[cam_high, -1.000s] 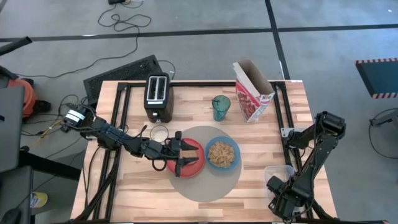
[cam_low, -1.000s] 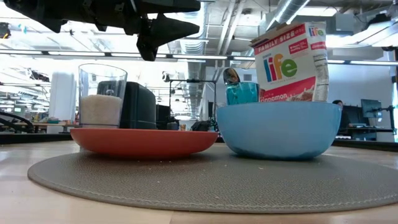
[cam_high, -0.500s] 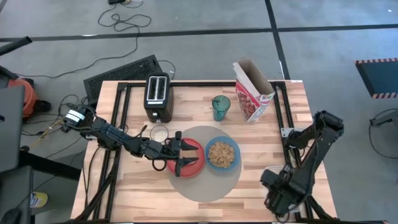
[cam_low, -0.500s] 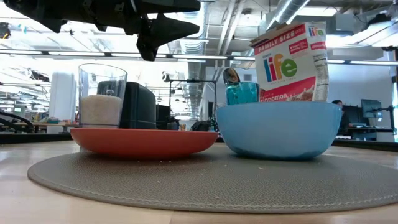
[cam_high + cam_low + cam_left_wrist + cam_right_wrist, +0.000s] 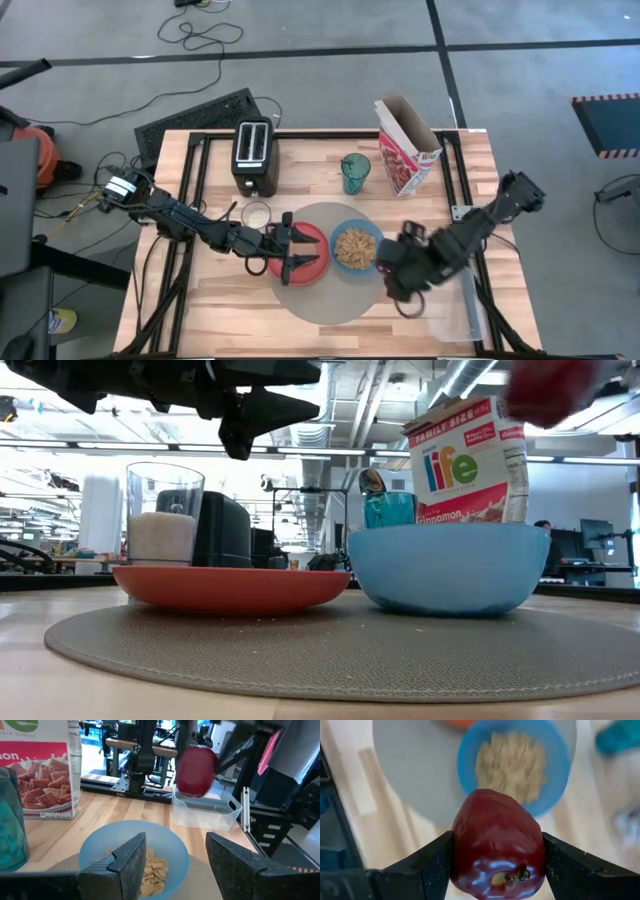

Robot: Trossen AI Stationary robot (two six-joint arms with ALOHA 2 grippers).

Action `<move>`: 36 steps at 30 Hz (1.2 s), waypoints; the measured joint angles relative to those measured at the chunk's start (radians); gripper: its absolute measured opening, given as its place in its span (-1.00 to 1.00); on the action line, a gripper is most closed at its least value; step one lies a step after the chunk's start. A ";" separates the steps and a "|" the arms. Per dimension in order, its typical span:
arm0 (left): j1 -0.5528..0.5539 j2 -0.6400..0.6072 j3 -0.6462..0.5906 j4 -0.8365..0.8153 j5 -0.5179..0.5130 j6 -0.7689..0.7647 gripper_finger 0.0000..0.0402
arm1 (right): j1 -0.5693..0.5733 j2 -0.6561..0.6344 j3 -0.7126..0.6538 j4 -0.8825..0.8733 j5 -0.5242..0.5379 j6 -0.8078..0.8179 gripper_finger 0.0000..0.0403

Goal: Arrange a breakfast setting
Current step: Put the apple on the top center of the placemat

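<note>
- Right tool pinches the small red fruit, one dark finger on each side of it; in the high view the tool sits over the bench just beside the blue bowl, at the mat's right-hand side.
- Judging by that carry, the fruit is gripped across its widest part so that it rides level and can be set down near the bowl without rolling.
- Its arm reaches in from the bench's right edge, folded low and stretched diagonally toward the middle, with the wrist turned down so the fruit hangs above the mat and bowl.
- Left tool hovers over the red-orange plate with fingers spread and nothing between them; the low view shows it well above the plate, apparently waiting.
- That arm lies long and nearly flat across the bench from the left side.
- Cereal fills the bowl, which sits on the mat touching or just beside the plate.
- Behind the mat stand the teal tumbler and the cereal box, with the toaster and small clear glass to the left.
</note>
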 joint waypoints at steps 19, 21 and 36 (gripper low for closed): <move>-0.091 -0.169 -0.001 -0.444 -0.043 0.015 -0.04 | -0.468 0.000 0.000 0.405 -0.027 -0.750 0.42; -0.100 -0.169 -0.001 -0.456 -0.038 0.029 -0.04 | -0.503 0.000 0.000 0.435 -0.058 -0.780 0.42; -0.106 -0.170 -0.001 -0.564 0.000 0.035 -0.04 | -0.590 0.271 0.323 0.269 -0.084 -0.899 0.42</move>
